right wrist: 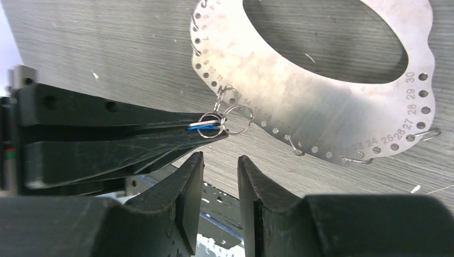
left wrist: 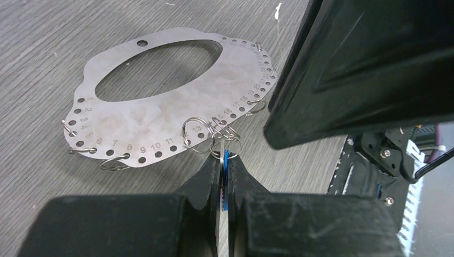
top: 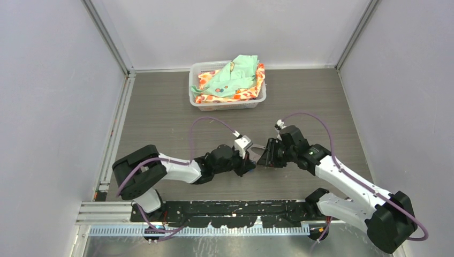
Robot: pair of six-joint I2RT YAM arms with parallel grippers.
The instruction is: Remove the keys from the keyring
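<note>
Blue-tagged keys (right wrist: 203,126) clamped in left gripper (left wrist: 225,179) at keyring (left wrist: 139,120) rim; right gripper (right wrist: 220,174) slightly parted, empty: unheld keyring may drag.

top: overhead, far, looking down | wrists: close, opposed | shared: keyring (left wrist: 155,120)

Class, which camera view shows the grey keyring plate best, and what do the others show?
The left wrist view: almost the whole keyring lies in frame, with central hole, numbered rim holes and wire loops. In the right wrist view it is cropped; in the top view it is only a small grey sliver.
</note>
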